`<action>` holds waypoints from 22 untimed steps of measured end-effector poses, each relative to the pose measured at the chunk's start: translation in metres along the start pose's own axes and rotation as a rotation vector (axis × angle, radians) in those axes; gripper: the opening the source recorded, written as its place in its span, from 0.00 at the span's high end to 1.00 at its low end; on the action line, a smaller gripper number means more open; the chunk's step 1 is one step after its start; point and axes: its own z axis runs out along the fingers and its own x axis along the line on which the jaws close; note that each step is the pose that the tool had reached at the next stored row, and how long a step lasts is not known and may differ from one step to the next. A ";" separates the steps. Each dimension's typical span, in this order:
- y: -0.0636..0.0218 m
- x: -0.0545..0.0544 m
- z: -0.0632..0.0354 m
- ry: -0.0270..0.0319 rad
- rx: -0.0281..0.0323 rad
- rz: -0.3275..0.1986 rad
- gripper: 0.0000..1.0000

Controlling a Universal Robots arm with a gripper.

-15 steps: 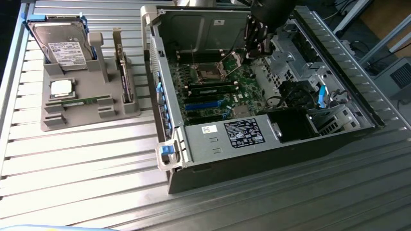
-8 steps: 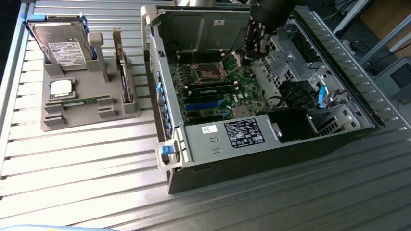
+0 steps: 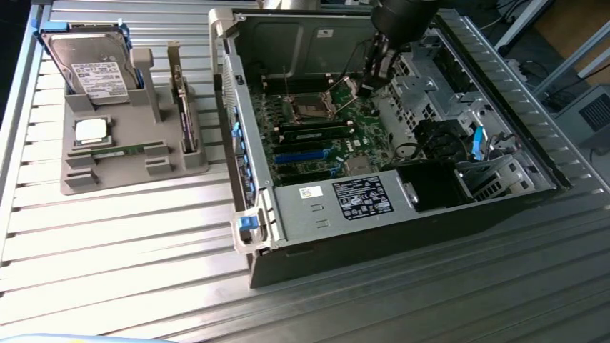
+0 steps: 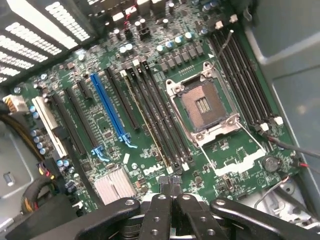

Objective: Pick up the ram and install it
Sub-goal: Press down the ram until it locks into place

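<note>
Gripper (image 4: 172,192) fingers pressed together, nothing visibly pinched; hangs over motherboard (image 4: 150,105) inside open case (image 3: 286,221), in upper middle of exterior frame (image 3: 373,77). Empty CPU socket (image 4: 202,106) just beyond fingertips, dark memory slots (image 4: 160,115) alongside. Ram (image 3: 119,151) lies flat in grey holder (image 3: 124,168), left of exterior frame, below processor chip (image 3: 91,130). Hard drive (image 3: 91,68) stands upright behind.

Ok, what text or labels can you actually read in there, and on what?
"DELL": white print on the motherboard, near the silver heatsink.
Power supply label: print too small to read.
Hard drive label: unreadable.
White sticker on the case: unreadable.
</note>
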 end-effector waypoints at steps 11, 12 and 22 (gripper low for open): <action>0.0000 0.000 0.0014 0.0099 0.0048 0.251 0.89; 0.0000 0.000 0.0015 0.0105 0.0050 0.271 0.89; 0.0000 0.000 0.0025 0.0194 0.0090 0.539 0.89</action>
